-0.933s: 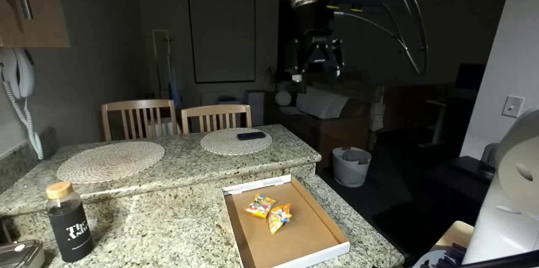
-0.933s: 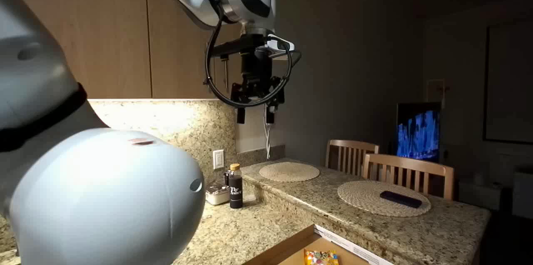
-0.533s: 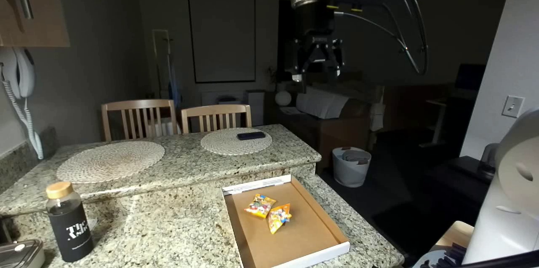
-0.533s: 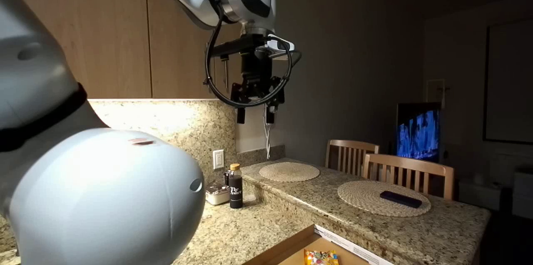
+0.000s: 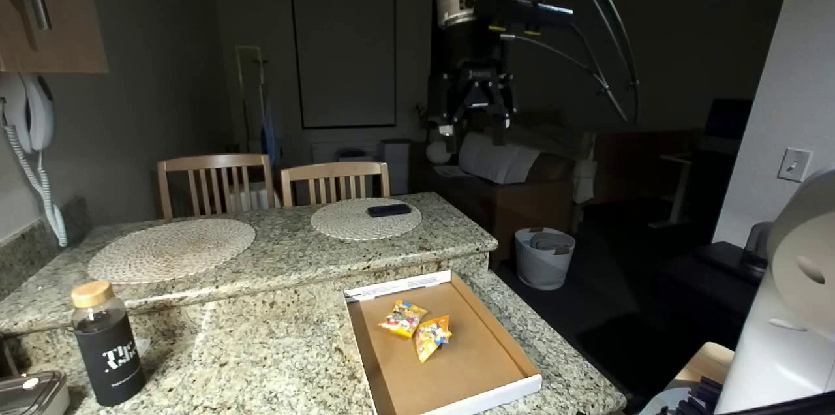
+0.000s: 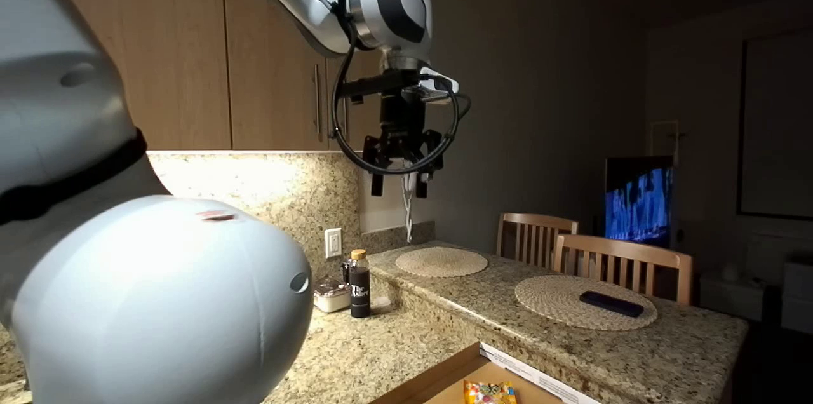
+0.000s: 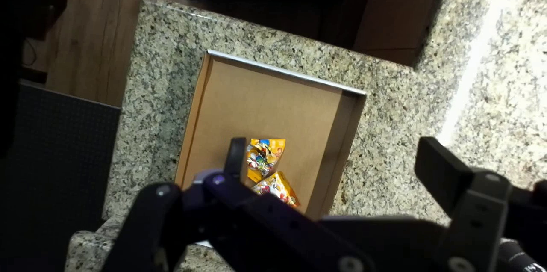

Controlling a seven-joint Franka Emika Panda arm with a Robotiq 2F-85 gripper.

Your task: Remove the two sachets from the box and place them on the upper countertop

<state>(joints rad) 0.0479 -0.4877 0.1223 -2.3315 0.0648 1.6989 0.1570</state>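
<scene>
The two sachets are yellow-orange packets lying close together in the box. In an exterior view, one sachet (image 5: 403, 319) lies farther back and the other sachet (image 5: 432, 338) nearer. In the wrist view both sachets (image 7: 266, 156) (image 7: 278, 188) are partly behind one finger. The box (image 5: 483, 363) is a shallow tan tray on the lower counter; it also fills the middle of the wrist view (image 7: 273, 92). The upper countertop (image 5: 287, 248) is the raised granite tier behind it, also seen in an exterior view (image 6: 483, 293). My gripper (image 5: 473, 133) (image 6: 399, 187) (image 7: 332, 146) is open and empty, high above the counter.
On the upper countertop lie two round placemats (image 5: 173, 250) (image 5: 352, 222), one bearing a dark phone (image 5: 389, 210). A bottle (image 5: 107, 350) and a lidded container (image 5: 39, 392) stand on the lower counter. Chairs (image 5: 215, 183) stand behind. Wall cabinets (image 6: 273, 86) are beside the arm.
The gripper has come down a little and shifted sideways, to the left in an exterior view and to the right in another, staying open. The sachets and box have not moved.
</scene>
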